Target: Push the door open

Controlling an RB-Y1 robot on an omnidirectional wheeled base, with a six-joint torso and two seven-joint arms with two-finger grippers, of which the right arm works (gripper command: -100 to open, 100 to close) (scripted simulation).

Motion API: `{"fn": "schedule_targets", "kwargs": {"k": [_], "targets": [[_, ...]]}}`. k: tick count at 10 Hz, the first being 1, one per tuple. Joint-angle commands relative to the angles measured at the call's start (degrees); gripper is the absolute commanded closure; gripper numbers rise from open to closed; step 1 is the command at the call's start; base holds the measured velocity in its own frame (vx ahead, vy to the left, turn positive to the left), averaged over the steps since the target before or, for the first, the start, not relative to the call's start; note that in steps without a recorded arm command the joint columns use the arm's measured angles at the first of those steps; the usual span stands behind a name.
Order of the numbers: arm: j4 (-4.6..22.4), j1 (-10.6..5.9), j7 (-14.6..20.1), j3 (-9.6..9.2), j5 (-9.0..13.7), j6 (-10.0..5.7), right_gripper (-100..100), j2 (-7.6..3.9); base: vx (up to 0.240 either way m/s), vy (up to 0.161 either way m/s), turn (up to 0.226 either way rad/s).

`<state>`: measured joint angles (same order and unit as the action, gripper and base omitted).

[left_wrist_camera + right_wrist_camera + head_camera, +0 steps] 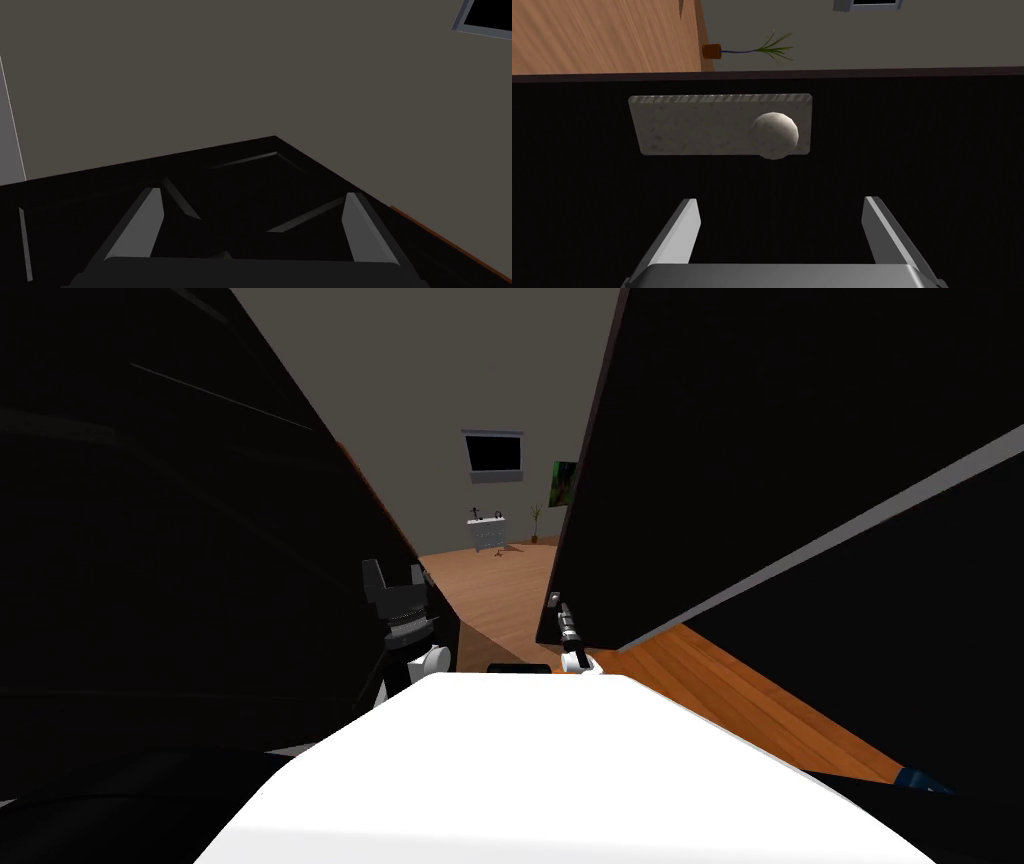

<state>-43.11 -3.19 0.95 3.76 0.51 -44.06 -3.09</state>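
**At the ajar door (780,438): my right gripper (566,618) faces its knob (774,135)**

From the head, the dark door stands ajar on my right. Past its edge a gap opens onto a wooden floor (500,588), with a white dresser (487,533), a window (494,455) and a potted plant (535,523) at the far grey wall. My right gripper sits just beside the door's edge, near a small pale plate (553,600). My left gripper (395,588) is raised close to a dark surface (150,538) on my left.

At my left wrist, the fingers (145,220) stand spread and hold nothing, over a dark panelled face.

At my right wrist, the fingers (682,230) are spread too, and empty. The door's dark face lies ahead. The round knob sits at one end of the speckled plate, beyond my fingertips and apart from them.
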Motion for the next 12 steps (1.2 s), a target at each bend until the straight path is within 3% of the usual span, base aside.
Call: {"fn": "schedule_targets", "kwargs": {"k": [1, 5, 6, 11, 12], "targets": [[0.01, 0.13, -0.08, 0.16, 0.07, -0.28, -100, 0.02, 0.237, 0.006, 0.025], [0.15, 0.3, -0.2, 0.41, 0.17, -0.75, -100, 0.53, 0.18, -0.018, 0.021], [0.15, 0.3, -0.2, 0.41, 0.17, -0.75, 100, 0.53, -0.022, 0.01, -0.004], [0.15, 0.3, -0.2, 0.41, 0.17, -0.75, 100, 0.53, -0.016, 0.004, 0.0], [0.36, 0.35, -0.46, 1.2, 0.58, -0.58, 100, -0.1, 0.103, 0.024, -0.02]]}}
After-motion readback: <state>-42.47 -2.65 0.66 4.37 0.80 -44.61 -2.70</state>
